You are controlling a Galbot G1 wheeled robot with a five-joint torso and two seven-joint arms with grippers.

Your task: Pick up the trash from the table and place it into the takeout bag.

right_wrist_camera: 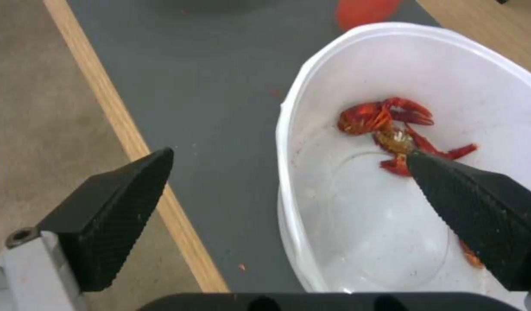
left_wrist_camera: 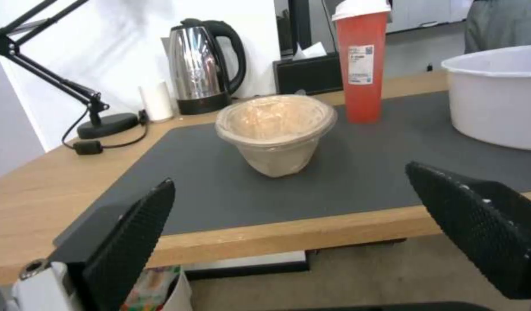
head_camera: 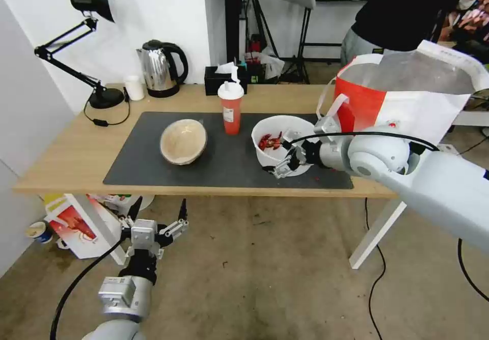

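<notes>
Long light-wood table (head_camera: 61, 166) with dark grey mat (head_camera: 153, 172). The large white-and-red takeout bag (head_camera: 402, 100) with silvery lining stands behind and beyond the right arm, at the table's right end, mouth open upward.

Wide white plastic bowl (head_camera: 280, 136) holding red crayfish shells (right_wrist_camera: 392, 125) sits upright on the mat, mouth up, round, so no long axis to align with. Right gripper (head_camera: 288, 159) is at its near rim, fingers spread apart and holding nothing: in the right wrist view one pad (right_wrist_camera: 478, 207) hangs over the bowl's inside, the other (right_wrist_camera: 116, 211) outside over the mat, the rim wall between them. Judgement: rim straddle is set for a pinch; right arm is clearly the nearer one.

Beige bowl (head_camera: 183, 141) lies tilted ahead of the left gripper (head_camera: 155, 228), which hangs low before the table edge, fingers wide, empty. Red white-lidded drink cup (head_camera: 231, 108) is upright, beyond both.
</notes>
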